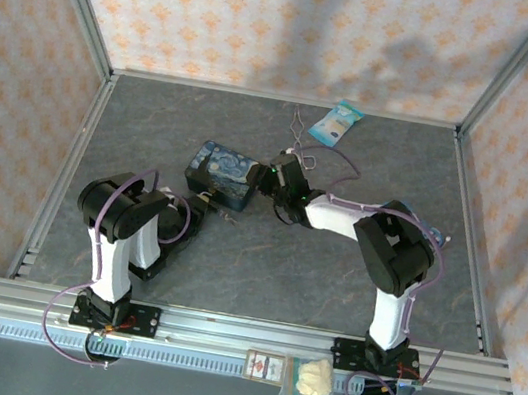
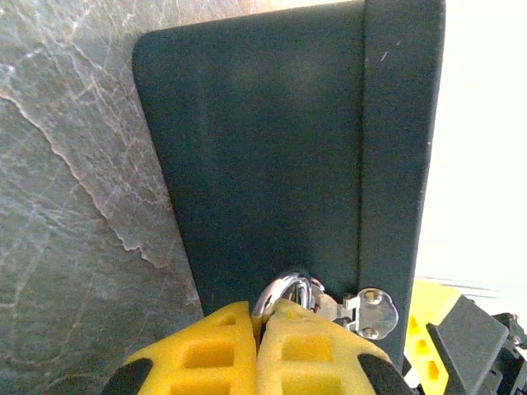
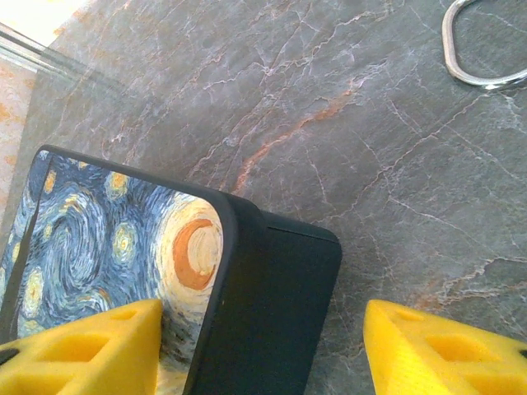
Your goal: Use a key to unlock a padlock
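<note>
Little of the task is done. The padlock hangs through the clasp on the near side of the tin, which lies near the middle of the table, somewhat toward its left edge. Only the silvery shackle loop shows. It looks closed, so the lock appears to be locked yet.

The left gripper has its yellow fingers pressed together on the padlock just below the shackle, hiding the body. This reads as steadying the lock for the key.

The right gripper sits at the tin's right end with its jaws apart and nothing between them but the tin's corner: one finger is over the painted lid, the other over bare table. It carries no key.

I cannot make out the key with any certainty. The tongs lie toward the far edge.

What is left, by my judgement: fetch the key, seat it in the keyway, turn it, and free the shackle.
</note>
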`<control>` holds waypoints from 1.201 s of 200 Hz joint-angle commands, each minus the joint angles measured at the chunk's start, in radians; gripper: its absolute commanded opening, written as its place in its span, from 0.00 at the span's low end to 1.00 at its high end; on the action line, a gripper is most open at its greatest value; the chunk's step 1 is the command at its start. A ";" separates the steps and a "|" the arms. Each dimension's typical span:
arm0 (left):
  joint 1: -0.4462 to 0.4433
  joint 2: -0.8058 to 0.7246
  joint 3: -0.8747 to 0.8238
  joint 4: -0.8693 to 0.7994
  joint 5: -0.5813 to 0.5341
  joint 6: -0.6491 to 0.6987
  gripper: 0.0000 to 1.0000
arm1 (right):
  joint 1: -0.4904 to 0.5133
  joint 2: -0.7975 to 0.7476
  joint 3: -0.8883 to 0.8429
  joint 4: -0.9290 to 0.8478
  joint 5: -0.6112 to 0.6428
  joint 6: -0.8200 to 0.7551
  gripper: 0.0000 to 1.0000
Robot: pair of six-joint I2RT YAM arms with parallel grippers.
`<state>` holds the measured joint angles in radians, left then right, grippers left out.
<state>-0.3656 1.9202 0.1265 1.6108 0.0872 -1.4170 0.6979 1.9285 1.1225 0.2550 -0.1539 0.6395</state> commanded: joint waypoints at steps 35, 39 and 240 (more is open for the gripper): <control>0.025 -0.127 -0.076 0.159 -0.083 0.023 0.00 | -0.005 0.008 0.036 -0.086 0.120 -0.023 0.62; 0.028 -0.139 -0.082 0.145 -0.084 0.025 0.00 | -0.005 0.009 0.040 -0.089 0.124 -0.027 0.62; 0.059 0.047 -0.063 0.227 -0.042 0.021 0.00 | 0.069 0.088 0.042 -0.032 0.000 0.122 0.74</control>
<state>-0.3199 1.9160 0.0799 1.6169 0.0521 -1.3739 0.7670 1.9804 1.1339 0.3294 -0.2283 0.7399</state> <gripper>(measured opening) 0.044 0.742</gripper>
